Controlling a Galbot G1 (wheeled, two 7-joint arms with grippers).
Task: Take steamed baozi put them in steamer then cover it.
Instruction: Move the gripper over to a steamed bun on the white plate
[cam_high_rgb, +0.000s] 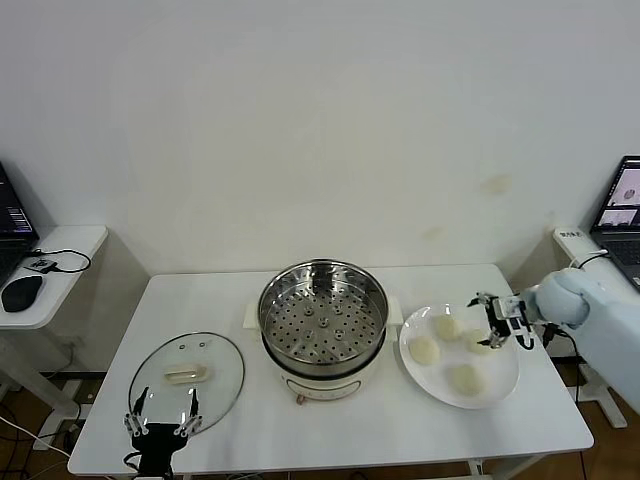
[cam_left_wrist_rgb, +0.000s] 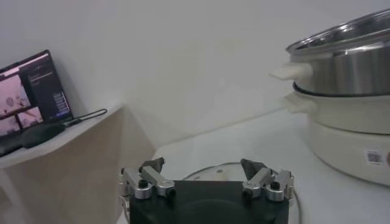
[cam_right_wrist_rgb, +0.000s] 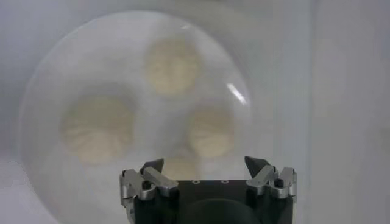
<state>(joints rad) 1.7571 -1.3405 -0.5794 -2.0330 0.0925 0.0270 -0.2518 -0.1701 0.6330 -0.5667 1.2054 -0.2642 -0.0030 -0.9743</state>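
Right gripper (cam_high_rgb: 500, 322) hung with its jaws spread wide above the flat white round plate (cam_high_rgb: 497, 392) on the right side of the white table (cam_high_rgb: 350, 435), holding nothing. Four small, round, cream-white steamed baozi lay on that plate, none of them in the steamer yet. In the head view the gripper sat just over the bun nearest the plate's right edge (cam_high_rgb: 478, 341), with the others at the plate's far side (cam_high_rgb: 446, 326), left (cam_high_rgb: 424, 349) and near side (cam_high_rgb: 465, 378). The right wrist view looked straight down on the plate, with one bun partly hidden under the gripper's body (cam_right_wrist_rgb: 180, 168).

The round, shiny stainless-steel steamer (cam_high_rgb: 322, 312), with its perforated tray bare, stood on its cream-white base at the table's middle, just beside the plate. The round glass cover (cam_high_rgb: 187, 378), with metal rim and cream-white handle, lay flat on the table to the left, well apart from the pot. Left gripper (cam_high_rgb: 160, 428) waited low at the table's near left edge, at the lid's near rim, fingers equally spread and empty.

To pick well, I judged the right arm should centre one bun between the fingers before descending, so neither fingertip dented the soft dough or nudged a neighbour. The buns lay close together, so the outermost one looked the safest first choice. A light squeeze ought to suffice; too firm a pinch could crush it, and too shallow a grasp could let it roll off.
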